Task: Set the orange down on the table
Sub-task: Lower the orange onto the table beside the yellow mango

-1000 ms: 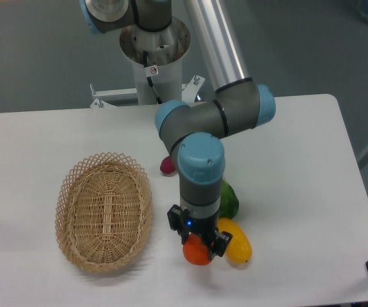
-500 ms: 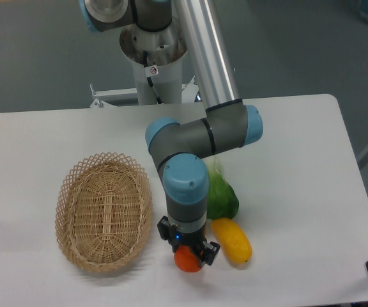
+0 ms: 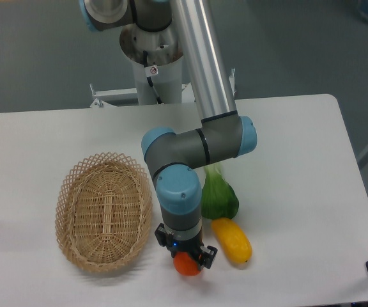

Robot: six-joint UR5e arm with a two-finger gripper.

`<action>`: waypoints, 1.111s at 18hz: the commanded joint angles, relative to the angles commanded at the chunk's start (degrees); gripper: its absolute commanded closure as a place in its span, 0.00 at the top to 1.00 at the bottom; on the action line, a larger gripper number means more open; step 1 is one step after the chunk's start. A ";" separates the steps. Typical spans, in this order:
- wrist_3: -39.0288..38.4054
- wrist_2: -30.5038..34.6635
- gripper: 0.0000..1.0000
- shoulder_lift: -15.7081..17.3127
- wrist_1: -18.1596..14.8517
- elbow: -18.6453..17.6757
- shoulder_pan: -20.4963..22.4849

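The orange (image 3: 185,264) is a small bright-orange fruit near the front edge of the white table (image 3: 299,166), between the wicker basket and a yellow fruit. My gripper (image 3: 184,257) points straight down and is shut on the orange, with its black fingers on either side of it. The wrist hides the top of the orange. The orange is at or just above the tabletop; I cannot tell whether it touches.
An oval wicker basket (image 3: 104,211) lies at the left, close to the gripper. An elongated yellow fruit (image 3: 232,240) lies just right of the orange. A green vegetable (image 3: 218,195) sits behind it, partly hidden by the arm.
The gripper has moved left with the orange in it, away from the yellow fruit and toward the basket. The arm now hides the purple item that showed behind it.
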 joint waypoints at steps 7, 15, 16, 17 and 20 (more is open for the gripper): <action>-0.70 0.18 0.64 -0.53 0.09 0.00 -0.53; -0.35 1.05 0.73 -0.44 0.09 -0.44 -0.53; -0.27 1.05 0.77 -0.27 0.18 -0.44 -0.53; -0.26 1.14 0.87 -0.18 0.18 -0.35 -0.53; -0.18 1.14 0.96 -0.09 0.27 -0.27 -0.53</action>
